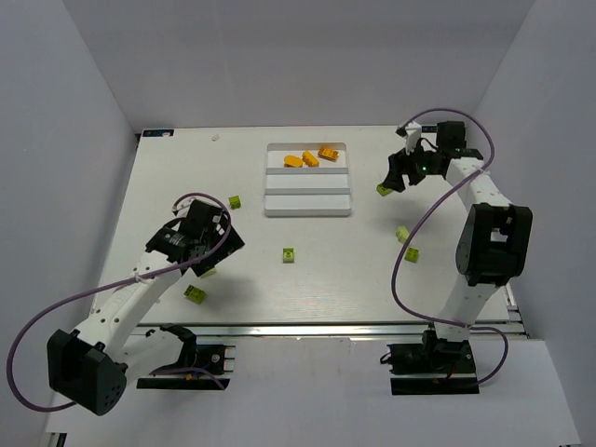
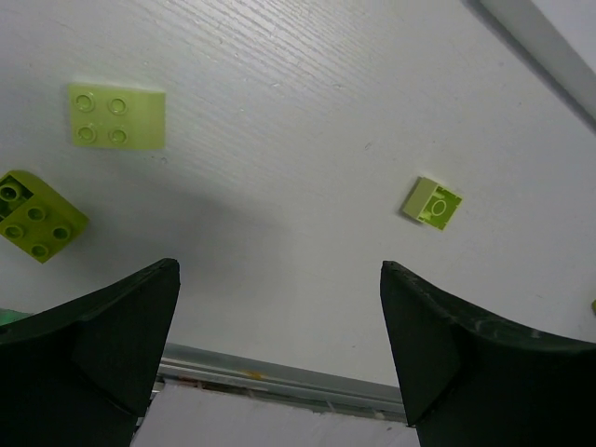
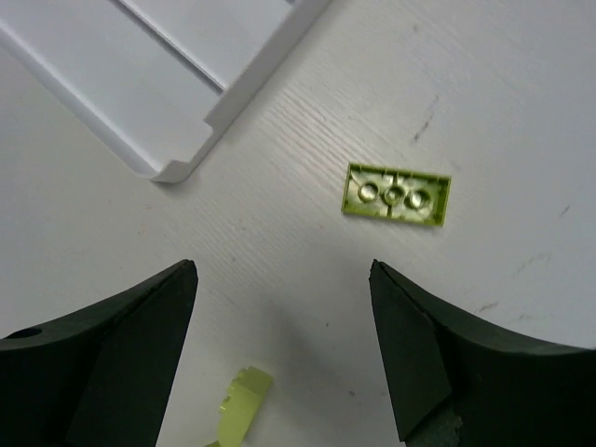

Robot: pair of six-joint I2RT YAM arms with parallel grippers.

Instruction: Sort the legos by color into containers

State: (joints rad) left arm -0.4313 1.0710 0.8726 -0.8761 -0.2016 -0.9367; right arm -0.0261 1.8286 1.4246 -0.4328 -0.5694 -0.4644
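Note:
The white tray (image 1: 307,191) has three long compartments; the far one holds three orange bricks (image 1: 310,158). Lime bricks lie loose on the table: (image 1: 236,201), (image 1: 289,254), (image 1: 196,293), (image 1: 402,234), (image 1: 411,253). My left gripper (image 1: 209,261) hovers open and empty; its view (image 2: 279,267) shows a pale green brick (image 2: 116,115), a lime brick (image 2: 37,216) and a small one (image 2: 433,202). My right gripper (image 1: 399,177) is open and empty to the right of the tray, near a lime brick (image 1: 383,189). Its view (image 3: 282,270) shows an upside-down lime brick (image 3: 397,195) and another (image 3: 237,400) low between the fingers.
The tray's corner (image 3: 177,168) lies to the upper left in the right wrist view. The metal rail at the table's near edge (image 2: 279,377) shows between the left fingers. White walls enclose the table on three sides.

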